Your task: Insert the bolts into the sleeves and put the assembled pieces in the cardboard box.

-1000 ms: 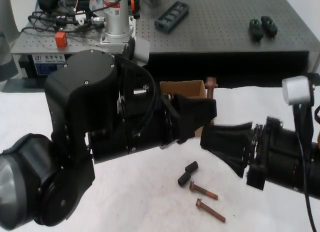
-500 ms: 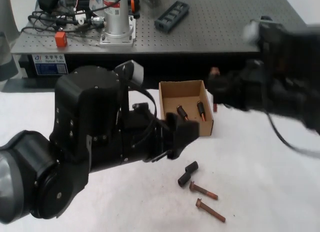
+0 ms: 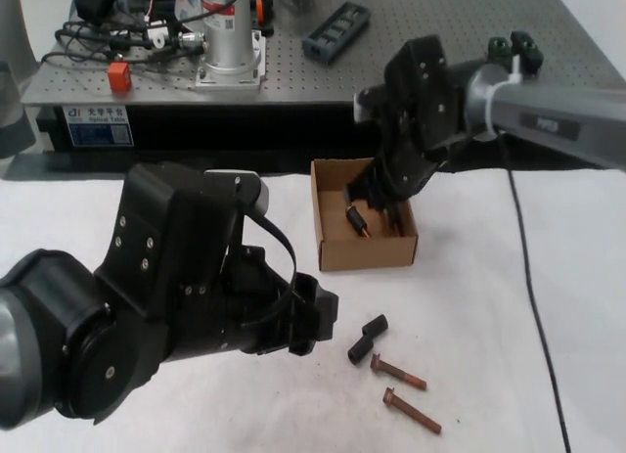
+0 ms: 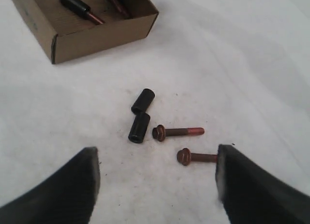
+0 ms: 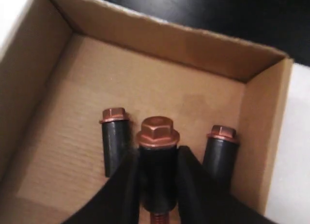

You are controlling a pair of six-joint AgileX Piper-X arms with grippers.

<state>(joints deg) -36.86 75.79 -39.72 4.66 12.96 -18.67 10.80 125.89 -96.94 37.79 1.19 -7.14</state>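
Now swung over the box (image 3: 364, 249): right gripper (image 5: 157, 171) clamped on an assembled piece (image 5: 157, 137), ready to release beside two inside. Withdrawn to the box's near side: left gripper (image 4: 156, 158) spread wide above two loose bolts (image 4: 179, 132) and sleeves (image 4: 139, 127).

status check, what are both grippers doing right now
Right gripper shut on an assembled piece, over the box. Two finished pieces lie inside. Left gripper open above two loose sleeves and two loose bolts. Nothing blocking.
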